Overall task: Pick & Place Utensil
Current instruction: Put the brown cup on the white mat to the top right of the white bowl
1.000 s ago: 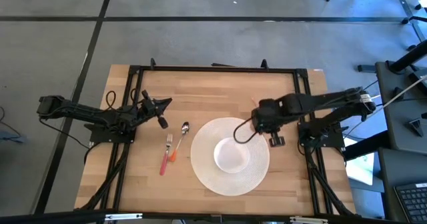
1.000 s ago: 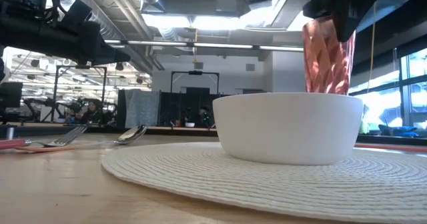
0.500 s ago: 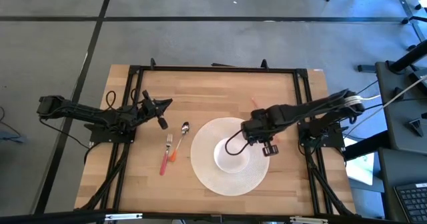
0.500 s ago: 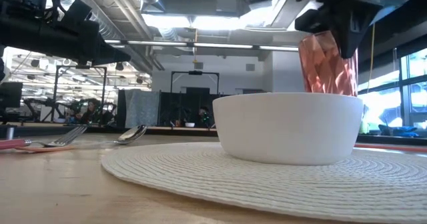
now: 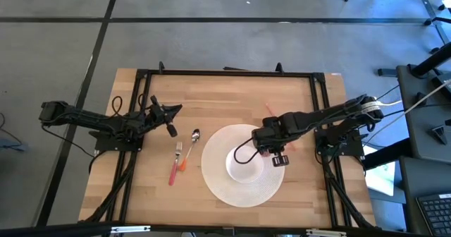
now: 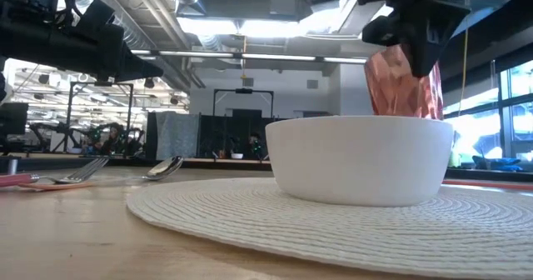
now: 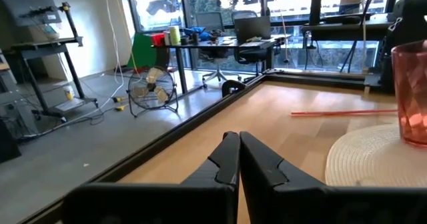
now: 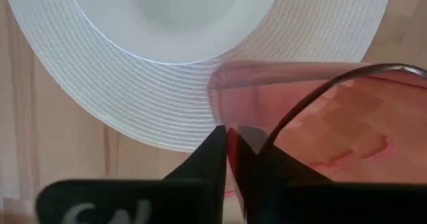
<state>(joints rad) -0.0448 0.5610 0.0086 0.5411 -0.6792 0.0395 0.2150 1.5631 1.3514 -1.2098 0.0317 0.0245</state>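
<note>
one wooden table [image 5: 232, 96] fills the middle of the high view, with two dark arms reaching in from either side. left of centre lie two utensils close together: one fork [image 5: 178, 151], and one orange-handled spoon [image 5: 194, 137] just to its right. right of them sits one round woven placemat [image 5: 215, 177] carrying one white bowl [image 5: 243, 168] at its centre. the right gripper [image 5: 262, 140] hovers over the placemat's upper right part, just beside the bowl, clenched on the rim of one pink faceted cup [image 6: 404, 84]; in the low view the cup hangs tilted behind the bowl at the upper right of the frame, and in the right wrist view its fingers [image 8: 215, 151] pinch the translucent cup wall with the placemat and bowl beneath. the left gripper [image 5: 171, 130] waits at the left of the table, just up and left of the spoon, its fingers [image 7: 227, 159] pressed together on nothing. one thin red straw [image 7: 343, 112] lies on the wood at the right of the left wrist view, past the placemat's edge.
</note>
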